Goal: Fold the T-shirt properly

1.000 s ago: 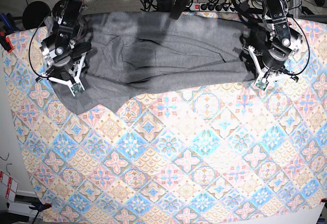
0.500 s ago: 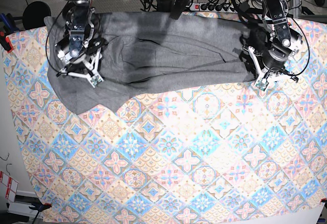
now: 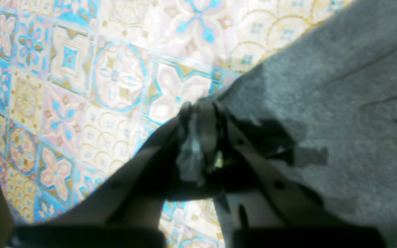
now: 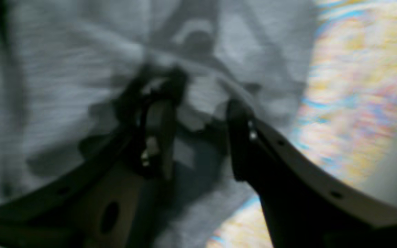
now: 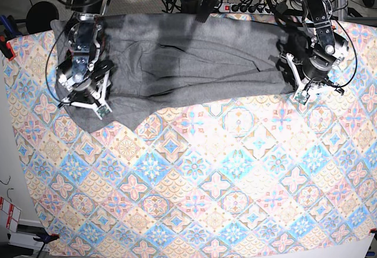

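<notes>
My right gripper (image 5: pixel 84 100) comes first, at the left of the base view. Its jaws stand partly apart above the T-shirt (image 5: pixel 188 63), with nothing between them that I can make out; the wrist view is blurred, but grey cloth fills the gap and lies under both fingers (image 4: pixel 160 137). The loose lower corner of the shirt lies just below and in front of this gripper.

The shirt itself is a wide grey band, its long axis running from one of my grippers to the other, along the far edge of the tablecloth (image 5: pixel 224 181). It is soft heathered knit, rumpled in long shallow creases across the middle, with an uneven near edge.

My left gripper (image 5: pixel 302 95) sits at the right end of the shirt, jaws shut on a small pinch of the grey cloth at its corner (image 3: pixel 198 144); from there the rest of the shirt spreads away toward my other arm.

I judge the next fold turns on that long axis: each gripper is nearest its own end, and my right one has yet to take hold.
</notes>
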Robot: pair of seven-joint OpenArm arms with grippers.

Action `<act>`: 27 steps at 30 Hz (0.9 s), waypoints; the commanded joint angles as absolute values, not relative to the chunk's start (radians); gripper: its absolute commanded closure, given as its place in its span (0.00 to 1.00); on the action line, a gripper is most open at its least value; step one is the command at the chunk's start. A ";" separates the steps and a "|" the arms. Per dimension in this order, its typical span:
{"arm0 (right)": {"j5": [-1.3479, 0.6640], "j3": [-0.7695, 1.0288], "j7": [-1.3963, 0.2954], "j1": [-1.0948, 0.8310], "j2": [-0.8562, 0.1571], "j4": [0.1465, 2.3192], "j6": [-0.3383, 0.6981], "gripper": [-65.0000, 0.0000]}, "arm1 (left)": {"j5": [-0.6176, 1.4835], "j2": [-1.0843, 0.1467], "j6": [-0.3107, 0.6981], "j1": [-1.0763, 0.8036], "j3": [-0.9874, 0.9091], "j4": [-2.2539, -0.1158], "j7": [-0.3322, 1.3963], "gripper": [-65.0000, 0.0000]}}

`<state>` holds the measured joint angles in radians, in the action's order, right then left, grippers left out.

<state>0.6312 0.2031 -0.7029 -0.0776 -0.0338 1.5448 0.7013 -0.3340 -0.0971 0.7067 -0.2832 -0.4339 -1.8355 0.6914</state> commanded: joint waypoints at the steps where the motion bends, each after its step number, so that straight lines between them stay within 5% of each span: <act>1: 0.653 0.206 -0.696 -0.076 -0.038 1.560 0.698 0.61 | -0.325 -0.105 0.698 -0.280 -0.437 -1.853 0.676 1.00; 27: 0.763 0.107 -0.700 -0.070 -0.036 1.632 0.698 0.61 | -0.326 -0.104 0.698 -0.254 -0.433 -1.850 0.679 1.00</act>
<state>0.7593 0.1055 -0.7033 -0.0834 -0.0307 1.6161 0.7044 -0.3347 -0.0967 0.7071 -0.2604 -0.4332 -1.8347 0.6918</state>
